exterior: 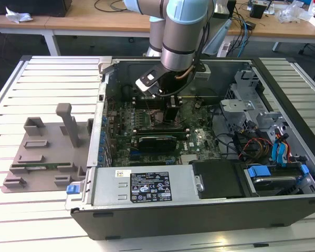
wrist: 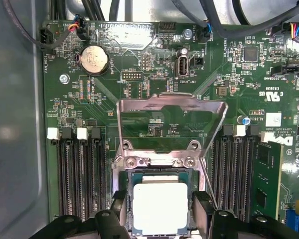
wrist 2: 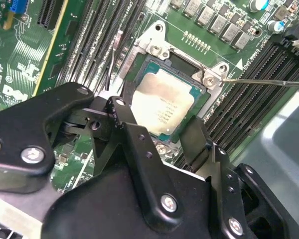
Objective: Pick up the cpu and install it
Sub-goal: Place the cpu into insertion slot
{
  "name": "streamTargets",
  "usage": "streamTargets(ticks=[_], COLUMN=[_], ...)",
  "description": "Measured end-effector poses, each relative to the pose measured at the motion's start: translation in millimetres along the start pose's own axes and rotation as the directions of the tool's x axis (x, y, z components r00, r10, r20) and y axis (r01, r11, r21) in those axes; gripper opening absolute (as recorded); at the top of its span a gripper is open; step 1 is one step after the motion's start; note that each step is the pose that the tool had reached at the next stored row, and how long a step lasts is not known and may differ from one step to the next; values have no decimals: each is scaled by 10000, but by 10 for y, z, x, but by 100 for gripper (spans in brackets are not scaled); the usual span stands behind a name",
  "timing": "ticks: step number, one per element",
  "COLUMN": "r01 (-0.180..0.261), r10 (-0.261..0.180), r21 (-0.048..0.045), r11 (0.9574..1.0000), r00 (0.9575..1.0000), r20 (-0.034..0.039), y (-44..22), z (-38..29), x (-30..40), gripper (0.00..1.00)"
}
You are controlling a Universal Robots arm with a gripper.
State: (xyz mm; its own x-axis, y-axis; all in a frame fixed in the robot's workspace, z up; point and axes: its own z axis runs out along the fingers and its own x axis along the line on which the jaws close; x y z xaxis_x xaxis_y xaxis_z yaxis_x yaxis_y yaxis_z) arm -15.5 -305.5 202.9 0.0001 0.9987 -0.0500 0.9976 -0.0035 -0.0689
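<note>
Beneath the tool [wrist: 162, 200], the cpu [wrist 2: 164, 107] lies socketed.

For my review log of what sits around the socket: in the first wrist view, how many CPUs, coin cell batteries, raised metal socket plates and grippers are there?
cpu: 1
coin cell battery: 1
raised metal socket plate: 1
gripper: 1
Total: 4

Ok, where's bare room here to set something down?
The bare table slats at the exterior view's left, between the grey holder tray and the table's far edge. Crowded inside the computer case, where the gripper hangs over the cpu.
</note>
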Motion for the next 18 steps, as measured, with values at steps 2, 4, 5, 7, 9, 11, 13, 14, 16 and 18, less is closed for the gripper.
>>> streamTargets(ticks=[2, 4, 5, 7, 9, 11, 13, 14, 16, 18], r01=[2, 2, 6, 33, 63, 94, 117, 118, 117, 118], r10=[-2, -2, -6, -33, -63, -94, -117, -118, -117, -118], r21=[0, -1, -1, -1, -4, -6, -8, -8, -6, -3], r11=[10000, 10000, 10000, 10000, 10000, 10000, 9999, 9999, 9999, 9999], r00=[10000, 10000, 10000, 9999, 9998, 9991, 9988, 9988, 9989, 9989], r20=[2, -9, -23, -115, -213, -403, -465, -466, -464, -462], y=[-2, -3, -4, -15, -31, -38, -38, -38, -38, -36], z=[-34, -46, -48, -49, -47, -45, -41, -40, -29, -19], x=[14, 14, 14, 13, 8, -25, -97, -101, -101, -101], gripper=[55, 49, 43, 25, 13, 11, 11, 11, 11, 11])
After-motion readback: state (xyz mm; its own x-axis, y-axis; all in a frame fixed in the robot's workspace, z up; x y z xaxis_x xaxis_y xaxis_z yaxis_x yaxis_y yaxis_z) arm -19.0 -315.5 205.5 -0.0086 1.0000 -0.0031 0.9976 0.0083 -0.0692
